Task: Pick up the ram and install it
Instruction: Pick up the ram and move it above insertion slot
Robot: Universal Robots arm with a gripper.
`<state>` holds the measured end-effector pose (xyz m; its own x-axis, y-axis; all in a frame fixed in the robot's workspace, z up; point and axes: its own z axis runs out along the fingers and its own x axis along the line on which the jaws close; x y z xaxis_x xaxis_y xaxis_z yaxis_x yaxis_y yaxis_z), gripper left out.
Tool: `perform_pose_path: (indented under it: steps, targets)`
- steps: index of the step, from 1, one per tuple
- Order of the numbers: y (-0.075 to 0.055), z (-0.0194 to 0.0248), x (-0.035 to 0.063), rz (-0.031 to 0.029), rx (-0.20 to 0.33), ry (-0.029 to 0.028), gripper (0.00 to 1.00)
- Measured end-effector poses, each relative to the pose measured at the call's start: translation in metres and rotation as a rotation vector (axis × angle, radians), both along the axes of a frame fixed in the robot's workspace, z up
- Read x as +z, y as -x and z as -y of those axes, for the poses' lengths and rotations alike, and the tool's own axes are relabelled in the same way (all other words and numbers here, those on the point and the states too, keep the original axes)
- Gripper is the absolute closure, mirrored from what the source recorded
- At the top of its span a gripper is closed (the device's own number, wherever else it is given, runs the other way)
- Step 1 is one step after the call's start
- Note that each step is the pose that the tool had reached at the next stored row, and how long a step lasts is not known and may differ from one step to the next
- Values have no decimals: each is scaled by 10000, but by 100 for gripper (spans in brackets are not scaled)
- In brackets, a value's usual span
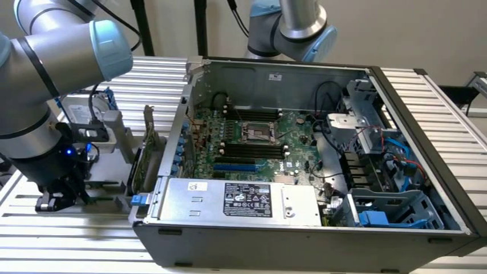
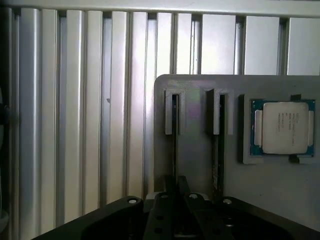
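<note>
Ram (image 2: 175,145) for this job, a thin narrow board seen edge-on, stands on its long edge in a slot of the pale grey plastic holder block (image 2: 195,160). Its near end runs straight in between my two dark fingers (image 2: 183,187). They are set close together with only the board's thickness between them, so I judge them to be pinching the ram rather than spread, though I can't vouch for how hard they press. Standing upright is what makes the ram takeable: the slot's walls stop it tipping and leave both flat faces free, one for each finger. Just to one side of my fingers a second thin board (image 2: 218,160) stands the same way in the neighbouring slot. Farther out on that side a square silver-lidded processor chip (image 2: 283,127) lies flat in its own shallow recess. The holder rests on the ribbed aluminium table (image 2: 90,125). Well away from my fingers the open grey metal computer case (image 1: 289,74) lies on its side, so its green motherboard (image 1: 293,128) faces up. Its long black memory slots (image 1: 251,149) look unfilled, so the ram is not yet installed.
</note>
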<state>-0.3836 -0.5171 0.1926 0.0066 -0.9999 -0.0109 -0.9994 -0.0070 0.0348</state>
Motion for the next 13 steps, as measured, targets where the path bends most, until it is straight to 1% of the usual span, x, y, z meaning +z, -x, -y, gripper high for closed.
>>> perform_pose_path:
  steps: [8, 10, 13]
  targets:
    - [0, 0, 2, 0, -1, 0, 86]
    - [0, 1, 19, -1, -1, 1, 86]
    - [0, 1, 93, -7, -1, 1, 86]
